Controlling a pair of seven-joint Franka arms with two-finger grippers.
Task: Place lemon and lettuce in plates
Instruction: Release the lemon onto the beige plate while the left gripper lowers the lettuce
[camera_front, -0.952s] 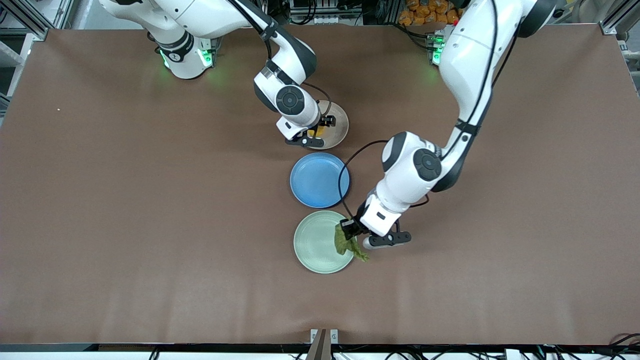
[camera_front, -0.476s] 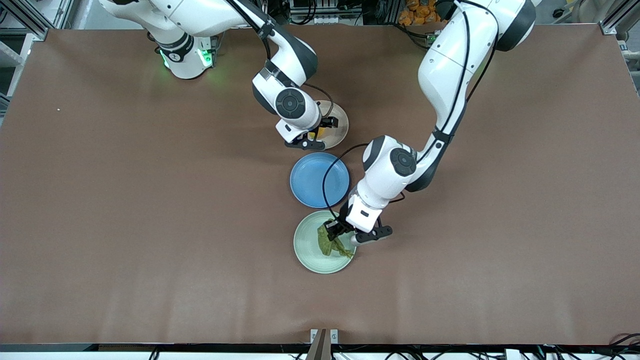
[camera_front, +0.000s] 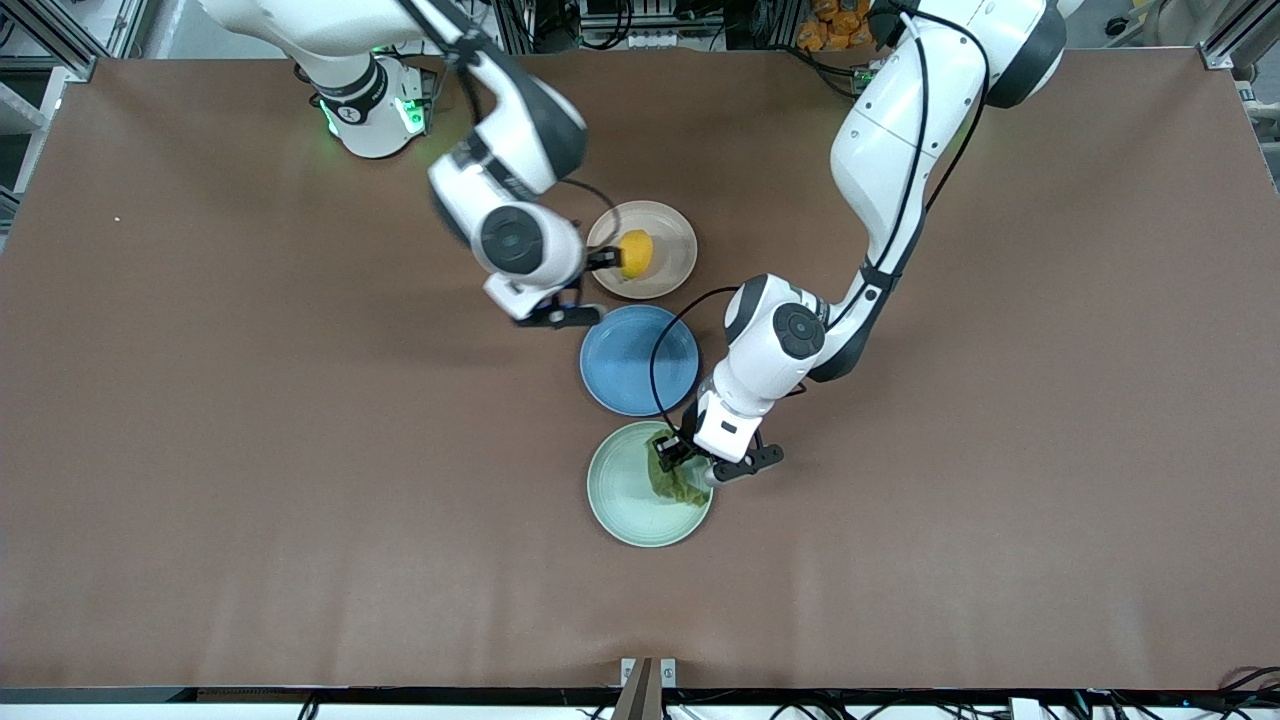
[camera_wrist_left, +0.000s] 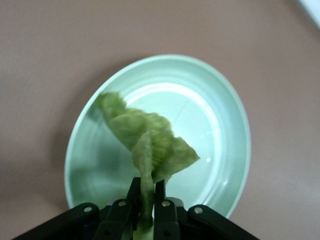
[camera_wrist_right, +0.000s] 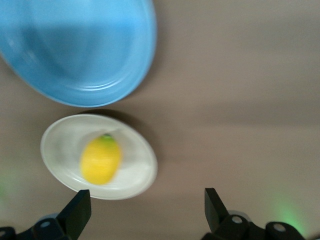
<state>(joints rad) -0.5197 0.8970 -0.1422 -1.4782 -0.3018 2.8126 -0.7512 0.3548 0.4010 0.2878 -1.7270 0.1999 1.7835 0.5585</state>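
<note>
The yellow lemon (camera_front: 636, 253) lies in the beige-pink plate (camera_front: 672, 240); the right wrist view shows the lemon (camera_wrist_right: 101, 160) in that plate (camera_wrist_right: 137, 175) too. My right gripper (camera_front: 597, 262) is open and empty, just beside that plate toward the right arm's end; its jaws (camera_wrist_right: 146, 205) stand wide apart. My left gripper (camera_front: 668, 452) is starting to open, with the stem of the green lettuce (camera_front: 678, 483) still between its fingers, which hangs onto the mint green plate (camera_front: 610, 500). The left wrist view shows the lettuce (camera_wrist_left: 150, 140) between the fingers (camera_wrist_left: 146, 197) over the plate (camera_wrist_left: 220, 100).
A blue plate (camera_front: 630, 365) sits between the two task plates, close to both; it also shows in the right wrist view (camera_wrist_right: 75, 50). Brown tabletop (camera_front: 300, 450) spreads around the plates. The left arm's cable loops over the blue plate's edge.
My right gripper let go of the lemon, which now rests in the beige plate, and drew back toward the right arm's end. My left gripper carried the lettuce in over the mint plate.
</note>
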